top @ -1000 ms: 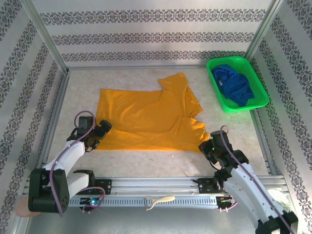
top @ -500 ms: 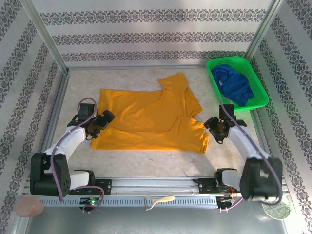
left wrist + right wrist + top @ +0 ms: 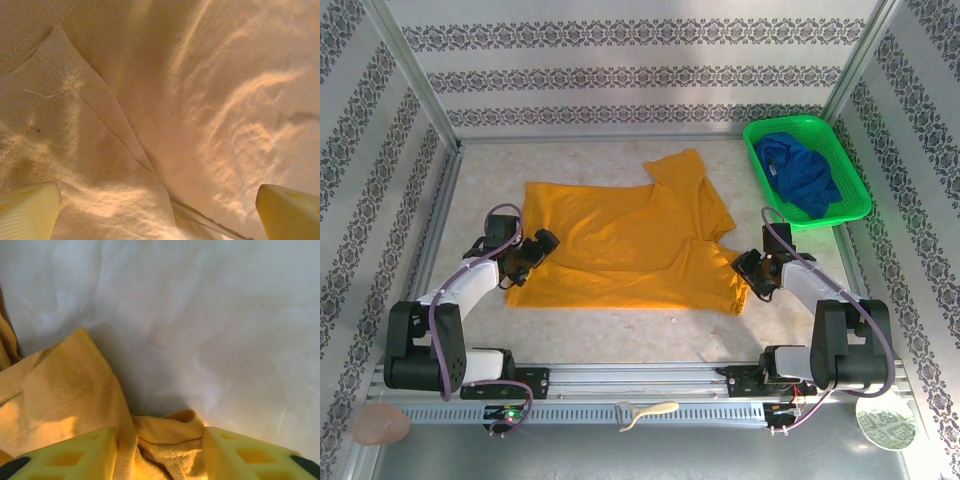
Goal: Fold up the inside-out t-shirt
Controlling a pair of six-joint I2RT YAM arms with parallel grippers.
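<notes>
The inside-out t-shirt (image 3: 620,240) is orange-yellow and lies spread flat mid-table, one sleeve pointing to the back. My left gripper (image 3: 528,256) rests low over its left edge, near the front left corner. In the left wrist view its fingers (image 3: 30,210) stand wide open over seamed cloth (image 3: 200,100), with the left gripper (image 3: 160,217) holding nothing. My right gripper (image 3: 748,272) is at the shirt's front right corner. In the right wrist view the right gripper (image 3: 160,450) is open and straddles a loose bunched fold of the shirt (image 3: 65,390) on the pale table (image 3: 210,315).
A green basket (image 3: 785,122) at the back right holds a dark blue garment (image 3: 805,175). Patterned walls and metal posts close in three sides. The aluminium rail (image 3: 640,380) carrying the arm bases runs along the near edge, with a cream tool (image 3: 645,412) lying in front of it.
My right arm swung out from the front edge and now reaches the shirt's front right corner from the right. My left gripper crept slightly back along the left edge. The shirt lies as before.
</notes>
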